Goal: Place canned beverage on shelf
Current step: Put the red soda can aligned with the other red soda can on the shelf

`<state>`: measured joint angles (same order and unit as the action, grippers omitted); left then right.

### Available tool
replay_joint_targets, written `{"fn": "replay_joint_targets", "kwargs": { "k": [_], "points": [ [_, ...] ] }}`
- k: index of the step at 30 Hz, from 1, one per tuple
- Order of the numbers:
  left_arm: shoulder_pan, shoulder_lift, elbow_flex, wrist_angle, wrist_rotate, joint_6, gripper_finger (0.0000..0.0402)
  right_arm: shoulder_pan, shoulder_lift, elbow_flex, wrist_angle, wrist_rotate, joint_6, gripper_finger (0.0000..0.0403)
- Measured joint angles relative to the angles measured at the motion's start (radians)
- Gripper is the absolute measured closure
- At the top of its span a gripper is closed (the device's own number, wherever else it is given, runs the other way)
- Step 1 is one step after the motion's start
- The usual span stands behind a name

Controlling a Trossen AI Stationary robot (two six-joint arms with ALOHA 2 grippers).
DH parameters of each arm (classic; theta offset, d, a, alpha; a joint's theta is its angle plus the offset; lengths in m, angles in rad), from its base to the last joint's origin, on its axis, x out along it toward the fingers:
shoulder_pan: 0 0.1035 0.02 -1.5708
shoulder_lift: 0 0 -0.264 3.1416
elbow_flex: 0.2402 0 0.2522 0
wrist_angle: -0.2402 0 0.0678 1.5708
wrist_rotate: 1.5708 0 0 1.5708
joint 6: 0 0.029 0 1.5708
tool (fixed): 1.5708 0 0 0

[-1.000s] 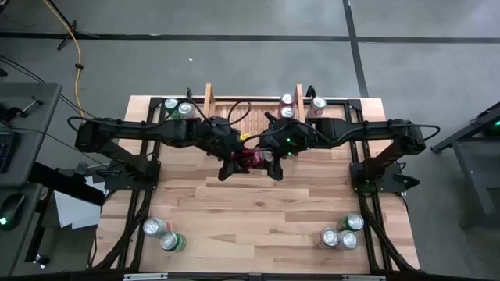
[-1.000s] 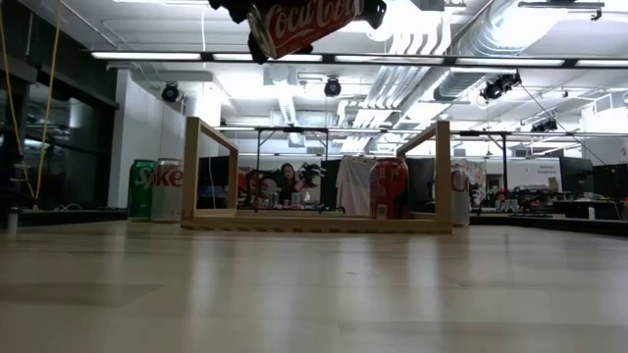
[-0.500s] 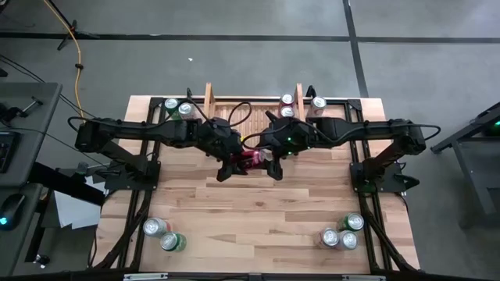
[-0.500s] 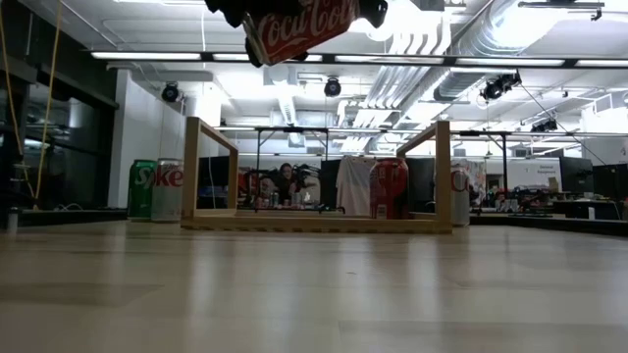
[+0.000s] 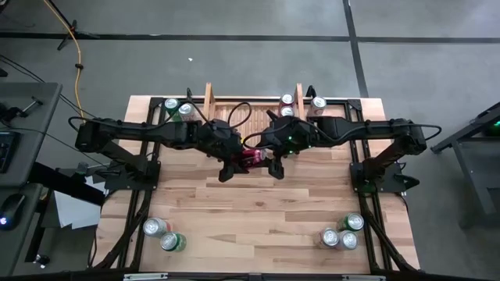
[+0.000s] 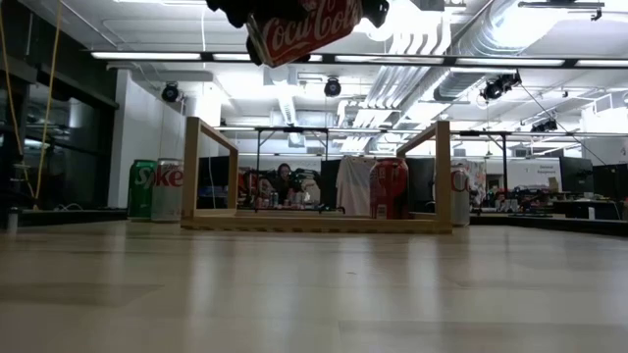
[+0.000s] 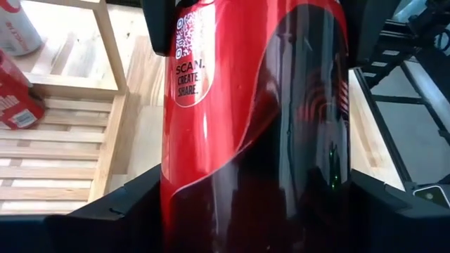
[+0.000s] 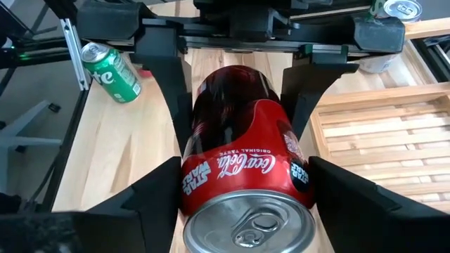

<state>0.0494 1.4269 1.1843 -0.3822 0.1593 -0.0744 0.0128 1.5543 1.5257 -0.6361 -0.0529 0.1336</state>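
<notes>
Red can, gripped by both tools, hangs before shelf holding two cans.

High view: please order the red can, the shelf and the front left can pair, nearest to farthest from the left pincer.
1. Red can: at the left pincer, mid-table.
2. Shelf: just behind, at the back.
3. Front left can pair: front left corner.
</notes>
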Motion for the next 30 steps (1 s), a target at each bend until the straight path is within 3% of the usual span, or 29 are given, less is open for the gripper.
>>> {"fn": "replay_joint_targets", "kwargs": {
  "k": [10, 14, 16, 21, 30],
  "points": [
    [0.012, -0.019, 0.003, -0.013, -0.012, 0.018, 0.0119, -0.002, 0.000, 0.034, -0.014, 0.025, -0.026, 0.0140],
    [0.031, -0.055, 0.005, -0.026, -0.050, 0.027, 0.0119, -0.018, -0.004, 0.094, -0.054, 0.085, -0.002, 0.0043],
    [0.040, -0.076, 0.005, -0.030, -0.093, 0.028, 0.0119, -0.035, -0.005, 0.130, -0.076, 0.094, 0.009, 0.0020],
    [0.068, -0.139, 0.005, -0.053, -0.128, 0.042, 0.0119, -0.059, -0.006, 0.184, -0.121, 0.093, 0.005, 0.0050],
    [0.058, -0.188, 0.005, 0.031, -0.122, 0.042, 0.0119, -0.059, 0.004, 0.188, -0.013, 0.066, -0.011, 0.0054]
  ]
}}
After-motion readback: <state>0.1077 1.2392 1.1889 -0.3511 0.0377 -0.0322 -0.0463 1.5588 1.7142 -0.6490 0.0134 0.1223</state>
